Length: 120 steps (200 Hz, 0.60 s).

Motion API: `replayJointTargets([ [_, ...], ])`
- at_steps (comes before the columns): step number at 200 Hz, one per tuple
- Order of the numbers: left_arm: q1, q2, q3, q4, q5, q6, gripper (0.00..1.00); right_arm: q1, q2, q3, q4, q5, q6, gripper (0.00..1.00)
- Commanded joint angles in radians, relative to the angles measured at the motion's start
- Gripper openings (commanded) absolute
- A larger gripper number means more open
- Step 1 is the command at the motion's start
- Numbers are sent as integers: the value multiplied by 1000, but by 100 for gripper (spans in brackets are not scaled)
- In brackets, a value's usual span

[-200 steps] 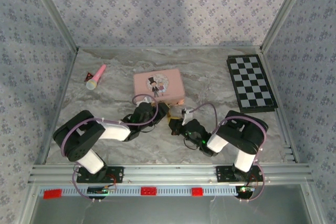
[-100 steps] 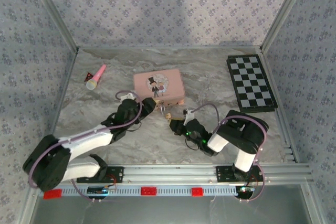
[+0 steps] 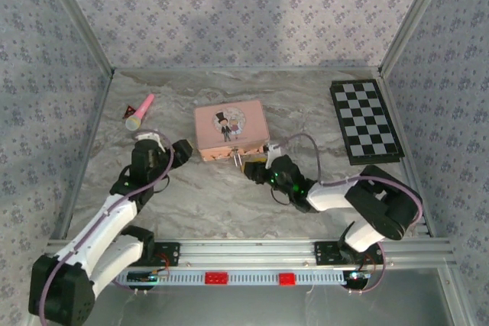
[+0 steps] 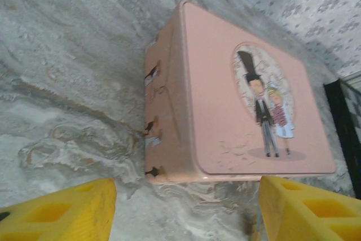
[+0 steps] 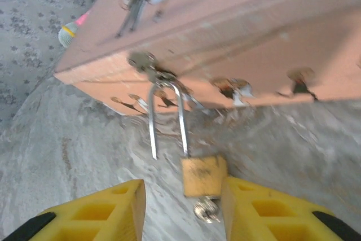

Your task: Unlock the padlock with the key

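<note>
Padlock (image 5: 203, 176): brass body hangs at front wall of pink tin (image 3: 231, 129), tin's 5 o'clock in top view; can't tell if it touches bench (image 3: 306, 108).
Shackle (image 5: 181, 117): popped, one leg in body, other leg free; loop hooked thru tin's hasp (image 5: 148, 63).
Key (image 5: 206, 210): small metal bit at body's 6 o'clock, blurred.
R end effector (image 5: 181, 198): jaws partly apart, holding nothing; padlock btwn fingers (image 5: 265, 213), R finger just beside body, L one apart.
L end effector (image 4: 186, 218): wide, empty; at tin's 8 o'clock, facing its side wall.
Mic (image 3: 140, 112): bench 10 o'clock.
Chessboard (image 3: 365, 120): bench 2 o'clock.
</note>
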Motion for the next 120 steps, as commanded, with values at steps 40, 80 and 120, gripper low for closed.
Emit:
replayJointTargets([
  [40, 52, 187, 97, 51, 193, 139, 69, -93, -13, 163, -384, -164, -126, 48],
  [80, 54, 303, 140, 105, 221, 125, 68, -119, 39, 186, -371, -221, -74, 48],
  [120, 53, 403, 180, 125, 238, 131, 68, -121, 106, 223, -337, -249, -44, 47],
])
